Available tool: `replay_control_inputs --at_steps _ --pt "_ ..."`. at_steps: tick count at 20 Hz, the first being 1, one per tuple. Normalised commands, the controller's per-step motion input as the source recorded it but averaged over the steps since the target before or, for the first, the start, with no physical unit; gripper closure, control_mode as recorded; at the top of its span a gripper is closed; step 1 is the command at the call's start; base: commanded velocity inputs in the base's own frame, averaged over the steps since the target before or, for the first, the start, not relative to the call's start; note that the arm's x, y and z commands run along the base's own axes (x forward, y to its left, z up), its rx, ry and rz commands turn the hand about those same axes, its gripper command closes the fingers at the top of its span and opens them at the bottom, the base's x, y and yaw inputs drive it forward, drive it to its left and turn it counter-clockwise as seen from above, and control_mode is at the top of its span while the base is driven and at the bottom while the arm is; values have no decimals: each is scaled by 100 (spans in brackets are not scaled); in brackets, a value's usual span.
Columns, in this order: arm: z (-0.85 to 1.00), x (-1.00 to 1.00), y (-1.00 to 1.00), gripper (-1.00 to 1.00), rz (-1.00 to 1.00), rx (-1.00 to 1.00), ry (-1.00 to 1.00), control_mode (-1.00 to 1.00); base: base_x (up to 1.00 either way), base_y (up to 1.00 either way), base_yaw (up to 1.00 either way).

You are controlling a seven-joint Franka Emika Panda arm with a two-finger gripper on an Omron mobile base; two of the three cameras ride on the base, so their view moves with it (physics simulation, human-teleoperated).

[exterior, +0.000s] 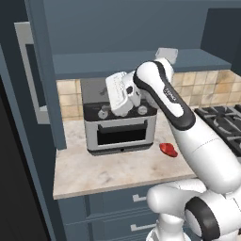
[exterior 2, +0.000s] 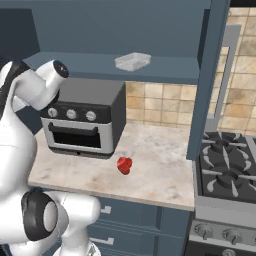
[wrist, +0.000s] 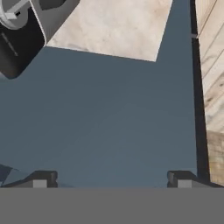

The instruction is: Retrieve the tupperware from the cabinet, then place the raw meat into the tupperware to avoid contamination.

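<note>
Retrieval step — the gripper (wrist: 111, 178), jaws spread and empty, must reach the tupperware (exterior 2: 132, 61) near the cabinet (exterior 2: 150, 30) shelf's front edge.

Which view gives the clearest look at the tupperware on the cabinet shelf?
The right base view: the tupperware sits whole and unblocked on the bottom shelf of the open cabinet, above the toaster oven. In the left base view only its lower part is hidden behind the arm.
</note>
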Motion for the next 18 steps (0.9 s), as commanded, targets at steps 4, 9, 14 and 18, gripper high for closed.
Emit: replay_control_inputs --at_steps 4,9,14,18 --pt "-64 44 -59 -100 23 -17 0 -100 0 0 0" --pt "-39 39 -33 -100 29 -23 3 -100 0 0 0" --pt "-25 12 -8 -100 38 -32 0 -100 0 0 0" --pt "-6 -11 0 -100 38 -39 -9 -100 0 0 0"
